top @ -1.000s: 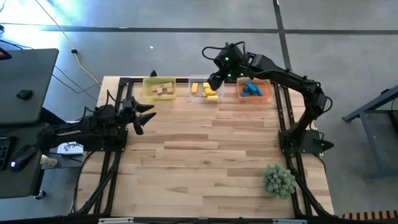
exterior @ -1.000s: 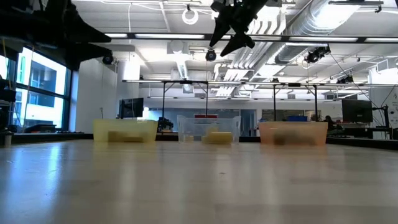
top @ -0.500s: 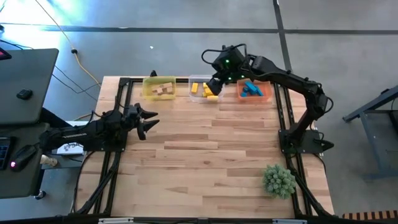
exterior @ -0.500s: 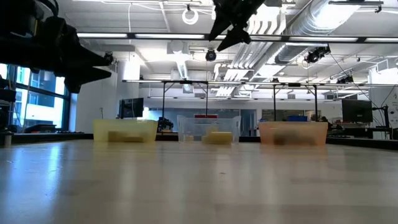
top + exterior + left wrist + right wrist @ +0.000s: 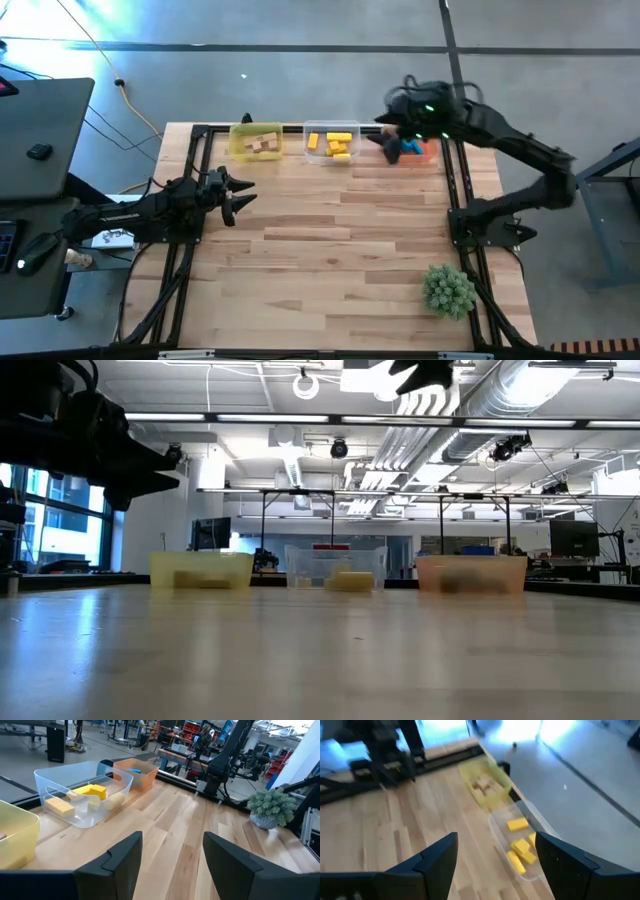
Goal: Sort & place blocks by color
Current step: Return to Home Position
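Tan blocks (image 5: 262, 145) lie in a yellow tub (image 5: 240, 140), yellow blocks (image 5: 335, 145) in a clear tub (image 5: 318, 132), and blue blocks (image 5: 412, 148) in an orange tub (image 5: 428, 155), all along the table's far edge. My right gripper (image 5: 386, 147) is open and empty, high in the air between the clear and orange tubs; its wrist view (image 5: 496, 837) looks down on the tan blocks (image 5: 482, 787) and yellow blocks (image 5: 520, 845). My left gripper (image 5: 245, 195) is open and empty above the table's left side, pointing right; its open fingers also show in its wrist view (image 5: 172, 837).
A green spiky ball (image 5: 447, 288) stands near the table's front right corner. A black frame (image 5: 200, 135) runs around the table top. In the low view the three tubs (image 5: 335, 568) stand in a row at the far edge, with bare wood in front of them.
My right gripper has swung from over the clear tub toward the table's right edge, to the near left side of the orange tub, staying high. My left gripper has come down a little and toward the near edge, then held still.
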Motion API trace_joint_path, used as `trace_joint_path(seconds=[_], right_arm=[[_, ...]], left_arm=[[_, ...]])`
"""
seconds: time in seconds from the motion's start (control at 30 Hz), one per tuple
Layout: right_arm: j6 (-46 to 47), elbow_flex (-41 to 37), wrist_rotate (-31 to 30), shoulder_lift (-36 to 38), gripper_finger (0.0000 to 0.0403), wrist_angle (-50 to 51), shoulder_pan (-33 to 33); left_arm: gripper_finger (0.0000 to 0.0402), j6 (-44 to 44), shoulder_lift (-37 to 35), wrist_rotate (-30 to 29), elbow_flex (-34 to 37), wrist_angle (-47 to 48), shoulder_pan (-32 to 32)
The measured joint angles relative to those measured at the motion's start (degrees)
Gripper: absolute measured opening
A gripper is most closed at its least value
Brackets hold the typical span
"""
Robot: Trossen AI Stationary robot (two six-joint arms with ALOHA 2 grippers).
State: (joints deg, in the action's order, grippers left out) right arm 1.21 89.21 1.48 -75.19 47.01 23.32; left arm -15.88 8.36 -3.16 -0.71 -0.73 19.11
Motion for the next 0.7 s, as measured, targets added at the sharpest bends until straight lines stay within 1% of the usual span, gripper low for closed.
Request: trace_joint_path(seconds=[0.17, 0.33, 0.47, 0.6, 0.7], right_arm=[[2.98, -16.63, 3.06, 14.3, 0.0254, -11.05, -0.14], [7.46, -31.25, 3.13, 27.68, 0.0254, -16.14, -0.26], [10.18, -43.14, 2.66, 37.9, 0.0254, -22.33, -1.61], [15.25, -54.13, 1.53, 46.28, 0.0254, -29.9, -3.26], [18.22, -60.97, 1.08, 51.37, 0.0254, -33.82, -4.63]], left_arm=[[0.02, 0.02, 0.0, 0.0, -0.02, -0.01, -0.02], [0.02, 0.0, 0.0, 0.0, -0.02, -0.01, -0.02], [0.02, 0.0, 0.0, 0.0, -0.02, -0.01, -0.02], [0.02, 0.0, 0.0, -0.02, -0.02, -0.01, -0.02], [0.02, 0.0, 0.0, -0.02, -0.02, -0.01, -0.02]])
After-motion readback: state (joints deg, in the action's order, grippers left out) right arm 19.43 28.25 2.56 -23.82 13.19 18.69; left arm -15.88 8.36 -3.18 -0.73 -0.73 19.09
